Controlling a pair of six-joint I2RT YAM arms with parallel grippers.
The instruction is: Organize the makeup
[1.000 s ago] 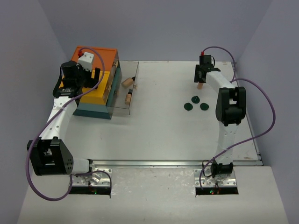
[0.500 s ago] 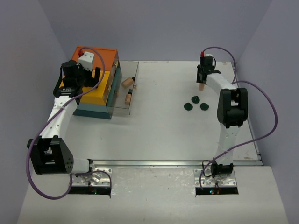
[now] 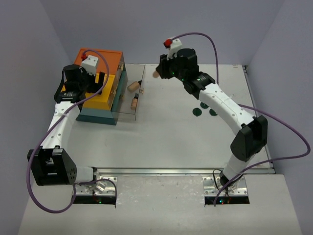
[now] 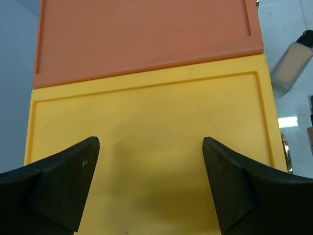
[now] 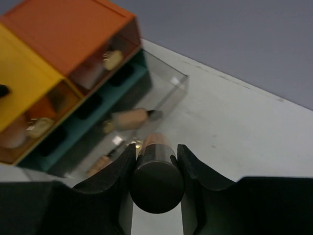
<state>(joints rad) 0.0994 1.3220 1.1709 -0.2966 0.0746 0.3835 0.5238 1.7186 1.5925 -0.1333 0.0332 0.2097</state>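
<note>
My right gripper (image 3: 157,74) is shut on a tan cylindrical bottle with a black cap (image 5: 156,182) and holds it in the air just right of the open clear drawer (image 3: 139,111). Two more tan bottles (image 3: 132,86) (image 3: 133,102) lie in that drawer; they also show in the right wrist view (image 5: 129,119) (image 5: 100,164). Three dark green discs (image 3: 196,112) lie on the table under my right arm. My left gripper (image 3: 93,81) is open and empty above the yellow top (image 4: 146,107) of the drawer box.
The orange-yellow-teal drawer box (image 3: 100,98) stands at the back left, its clear drawer pulled out to the right. Small items show through the fronts of the upper drawers (image 5: 113,59). Grey walls close in the table at the back and sides.
My right arm has swung from the back right of the table leftward to the clear drawer, carrying the tan bottle. The left arm has hardly moved.
</note>
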